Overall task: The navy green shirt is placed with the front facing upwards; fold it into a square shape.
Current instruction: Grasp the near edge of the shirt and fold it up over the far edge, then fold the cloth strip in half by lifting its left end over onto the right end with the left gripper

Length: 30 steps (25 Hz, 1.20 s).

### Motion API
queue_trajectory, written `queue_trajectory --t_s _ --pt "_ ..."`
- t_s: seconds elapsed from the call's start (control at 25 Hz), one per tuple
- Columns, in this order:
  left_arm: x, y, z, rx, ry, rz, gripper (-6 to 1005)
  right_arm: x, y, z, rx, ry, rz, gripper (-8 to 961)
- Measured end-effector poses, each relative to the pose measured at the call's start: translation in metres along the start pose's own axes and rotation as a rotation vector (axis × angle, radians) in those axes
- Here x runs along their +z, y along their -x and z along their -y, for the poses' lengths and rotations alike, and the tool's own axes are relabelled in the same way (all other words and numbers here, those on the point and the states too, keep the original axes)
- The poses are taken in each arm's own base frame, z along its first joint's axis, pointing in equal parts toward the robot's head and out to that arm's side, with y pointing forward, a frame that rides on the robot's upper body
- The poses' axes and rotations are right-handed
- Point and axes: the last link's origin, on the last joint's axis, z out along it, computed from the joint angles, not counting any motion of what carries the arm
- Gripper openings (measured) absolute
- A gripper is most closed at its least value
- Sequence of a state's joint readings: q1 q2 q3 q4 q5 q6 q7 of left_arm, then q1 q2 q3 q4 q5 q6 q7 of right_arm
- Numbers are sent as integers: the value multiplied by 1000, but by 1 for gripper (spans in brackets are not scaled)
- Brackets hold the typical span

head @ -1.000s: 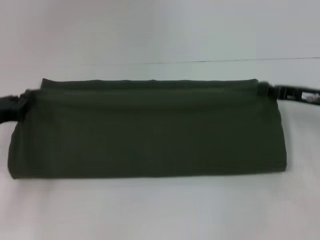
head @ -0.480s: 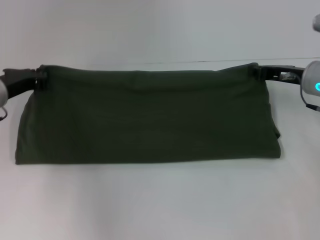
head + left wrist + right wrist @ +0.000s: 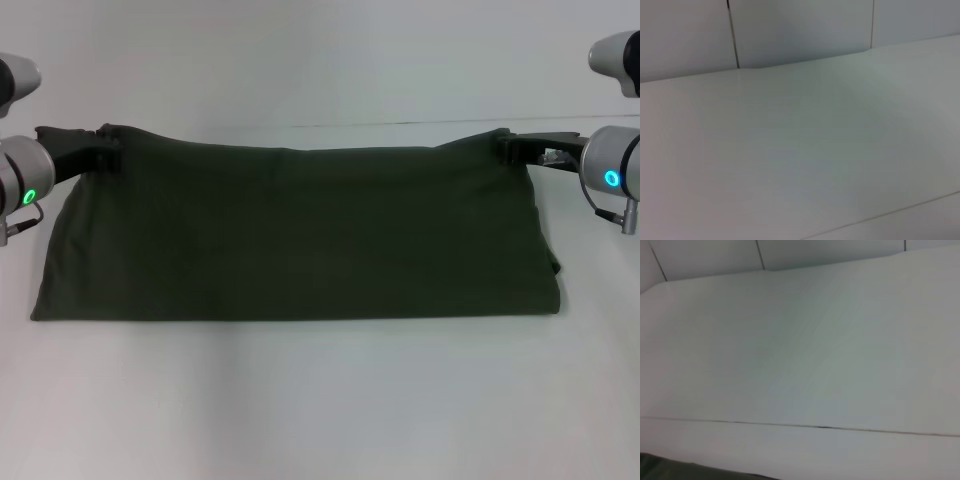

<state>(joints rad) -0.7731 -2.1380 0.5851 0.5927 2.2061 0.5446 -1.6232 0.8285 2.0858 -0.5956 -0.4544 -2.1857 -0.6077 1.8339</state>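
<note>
I see the shirt [image 3: 300, 235] spread as a wide folded band on the table [image 3: 320, 400]. My left gripper [image 3: 100, 148] pinches its far left corner, my right gripper [image 3: 512, 148] its far right corner, both clamped on cloth, 2 corners raised.

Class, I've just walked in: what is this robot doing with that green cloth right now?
The robot is folding the navy green shirt on the white table. The left gripper holds its far left corner, the right gripper its far right corner, and the far edge sags between them. The near edge lies flat. Only plain green fabric shows; no square yet.
</note>
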Motion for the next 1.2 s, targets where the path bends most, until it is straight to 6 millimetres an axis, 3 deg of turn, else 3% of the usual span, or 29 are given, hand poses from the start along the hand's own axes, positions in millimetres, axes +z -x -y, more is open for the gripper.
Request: queue_trajectory --t_s 0.08,0.28,0.6,0.72,1.04,1.2 --pt "1 0 -1 -6 -4 -2 43 1 -2 -1 -3 7 14 54" --pt "0 1 -1 -35 -9 -10 45 0 -5 -2 9 12 38 164" --pt "-2 3 2 -58 -17 -22 309 -3 -12 4 26 -1 32 359" --pt "-4 4 5 -91 -21 -36 453 -6 -15 6 32 10 33 488" --pt "-12 9 16 -138 -74 -76 700 -12 -24 7 63 52 35 848" --pt "-13 9 14 -154 -71 -96 789 -14 -25 6 64 69 33 899"
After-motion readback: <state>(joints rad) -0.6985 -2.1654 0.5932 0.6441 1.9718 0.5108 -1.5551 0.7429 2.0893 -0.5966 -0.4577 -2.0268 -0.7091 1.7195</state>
